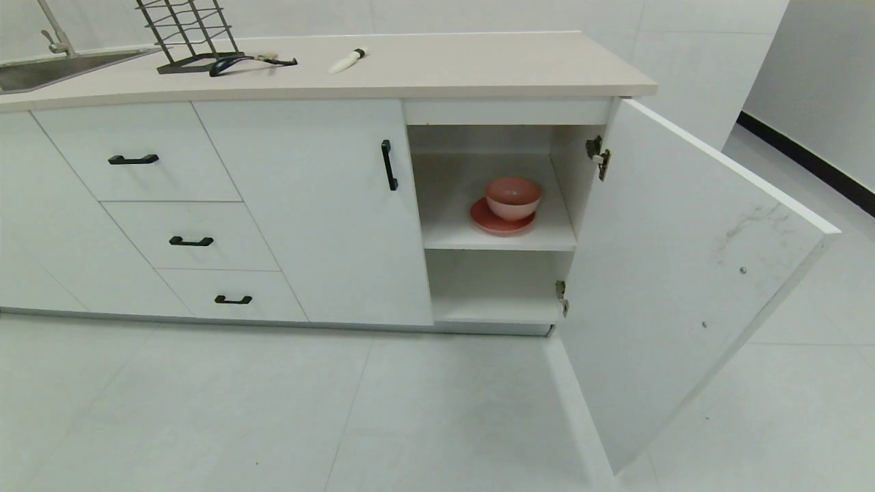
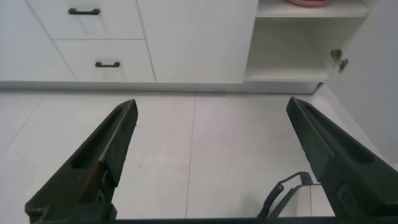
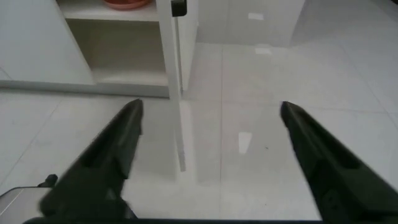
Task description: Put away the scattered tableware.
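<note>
Pink bowl (image 1: 513,197) sits on a red plate (image 1: 501,223) on the upper cupboard shelf (image 1: 451,205), well away from the left hand (image 2: 211,106) and right hand (image 3: 210,107), both spread wide and empty.

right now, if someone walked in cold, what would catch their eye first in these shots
The wide-open cabinet door at the right end of the counter stands out first, with a pink bowl sitting on a red plate on the upper shelf inside. Next come the things lying on the countertop: a white-handled utensil and a black-handled utensil beside a wire rack.
</note>
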### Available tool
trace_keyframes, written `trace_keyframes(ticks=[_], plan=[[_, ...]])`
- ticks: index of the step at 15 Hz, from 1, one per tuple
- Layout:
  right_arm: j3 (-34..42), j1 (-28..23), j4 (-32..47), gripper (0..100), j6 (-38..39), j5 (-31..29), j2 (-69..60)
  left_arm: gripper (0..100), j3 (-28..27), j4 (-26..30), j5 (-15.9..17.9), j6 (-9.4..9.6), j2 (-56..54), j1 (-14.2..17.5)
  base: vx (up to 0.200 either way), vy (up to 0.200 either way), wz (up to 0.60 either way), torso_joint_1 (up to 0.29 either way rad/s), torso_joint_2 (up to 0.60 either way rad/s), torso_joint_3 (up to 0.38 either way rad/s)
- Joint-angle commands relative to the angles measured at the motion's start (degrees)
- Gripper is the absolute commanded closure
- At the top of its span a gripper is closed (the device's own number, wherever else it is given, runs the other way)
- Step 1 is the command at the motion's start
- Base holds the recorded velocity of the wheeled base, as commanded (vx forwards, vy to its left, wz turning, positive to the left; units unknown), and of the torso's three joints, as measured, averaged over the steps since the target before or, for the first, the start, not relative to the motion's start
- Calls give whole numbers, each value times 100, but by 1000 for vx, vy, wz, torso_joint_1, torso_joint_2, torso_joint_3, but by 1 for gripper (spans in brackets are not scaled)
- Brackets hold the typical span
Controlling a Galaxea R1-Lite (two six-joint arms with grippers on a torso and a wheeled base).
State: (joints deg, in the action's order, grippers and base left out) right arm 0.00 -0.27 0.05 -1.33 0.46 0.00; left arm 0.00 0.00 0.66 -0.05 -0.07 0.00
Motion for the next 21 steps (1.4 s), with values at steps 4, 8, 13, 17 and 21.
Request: trace_keyframes(ticks=[4,8,13,17,21], plan=[[0,-8,4,100,54,6,9,0,0,0,-4,-48,7,0,0,0,0,0,0,0],[0,-8,-453,100,115,-2,9,0,0,9,-4,-74,7,0,0,0,0,0,0,0],[-817,88,-1288,100,-52,789,1362,0,0,0,-83,-145,7,0,0,0,0,0,0,0],[-1450,88,-3679,100,-140,868,3973,0,0,0,-83,-145,7,0,0,0,0,0,0,0],[-571,-448,-5867,100,-254,1334,5810,0,0,0,-75,-136,7,0,0,0,0,0,0,0]])
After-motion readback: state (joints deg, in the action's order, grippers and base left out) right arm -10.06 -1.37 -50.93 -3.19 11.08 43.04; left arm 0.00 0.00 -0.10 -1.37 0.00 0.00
